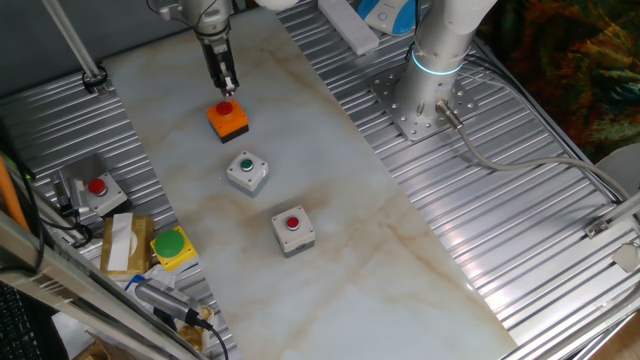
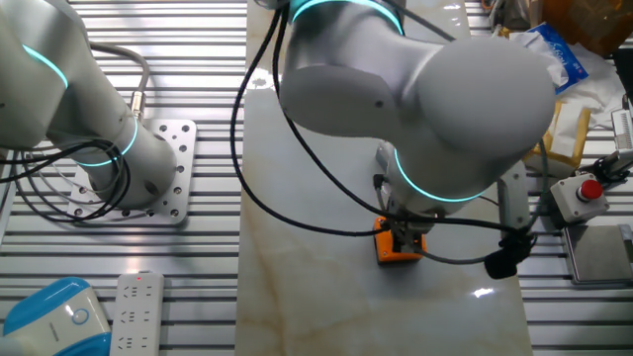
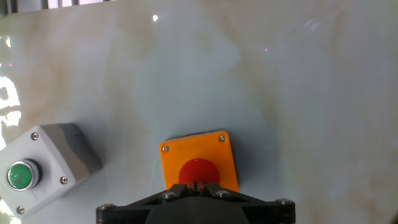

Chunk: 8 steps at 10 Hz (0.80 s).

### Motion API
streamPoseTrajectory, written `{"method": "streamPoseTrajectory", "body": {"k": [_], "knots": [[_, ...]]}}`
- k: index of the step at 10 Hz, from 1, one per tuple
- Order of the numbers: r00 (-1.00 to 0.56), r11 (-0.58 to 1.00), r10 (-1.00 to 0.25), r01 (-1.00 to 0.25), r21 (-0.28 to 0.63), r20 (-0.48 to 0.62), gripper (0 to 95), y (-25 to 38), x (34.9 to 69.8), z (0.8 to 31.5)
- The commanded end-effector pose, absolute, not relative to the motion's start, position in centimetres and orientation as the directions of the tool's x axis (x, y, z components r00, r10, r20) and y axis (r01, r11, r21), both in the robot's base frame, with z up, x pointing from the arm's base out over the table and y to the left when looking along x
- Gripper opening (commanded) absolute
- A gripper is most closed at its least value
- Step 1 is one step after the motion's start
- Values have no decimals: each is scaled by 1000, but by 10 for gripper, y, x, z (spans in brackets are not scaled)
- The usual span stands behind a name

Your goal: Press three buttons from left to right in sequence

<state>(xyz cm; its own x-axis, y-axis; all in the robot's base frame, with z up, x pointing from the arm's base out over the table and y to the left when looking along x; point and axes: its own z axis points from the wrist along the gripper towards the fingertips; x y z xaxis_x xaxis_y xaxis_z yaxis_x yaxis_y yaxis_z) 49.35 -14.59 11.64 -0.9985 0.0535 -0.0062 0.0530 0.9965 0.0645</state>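
The three buttons lie in a diagonal row on the marble table top. The orange box with a red button [image 1: 228, 120] is farthest; it also shows in the hand view [image 3: 198, 155] and the other fixed view [image 2: 399, 245]. The grey box with a green button [image 1: 246, 170] is in the middle, at the left of the hand view [image 3: 37, 171]. The grey box with a red button [image 1: 293, 229] is nearest. My gripper [image 1: 227, 88] points straight down over the orange box. In the hand view its fingertips [image 3: 199, 185] touch each other, shut, at the red button's top.
A grey red-button box with cables [image 1: 97, 189] and a yellow box with a large green button [image 1: 172, 245] sit on the ribbed metal surface at the left. The robot base [image 1: 437, 60] stands at the back right. A power strip [image 2: 138, 311] lies near the base.
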Motion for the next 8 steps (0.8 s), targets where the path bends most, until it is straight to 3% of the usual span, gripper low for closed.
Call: {"method": "streamPoseTrajectory", "body": {"k": [1,3,5,8], "knots": [[-999,997,43,42,65,-10,0,-146,491,119],[-1000,996,6,4,94,-15,0,-141,490,132],[-999,993,51,50,102,-1,0,-100,500,152],[-996,992,88,88,92,3,0,-48,517,143]]}}
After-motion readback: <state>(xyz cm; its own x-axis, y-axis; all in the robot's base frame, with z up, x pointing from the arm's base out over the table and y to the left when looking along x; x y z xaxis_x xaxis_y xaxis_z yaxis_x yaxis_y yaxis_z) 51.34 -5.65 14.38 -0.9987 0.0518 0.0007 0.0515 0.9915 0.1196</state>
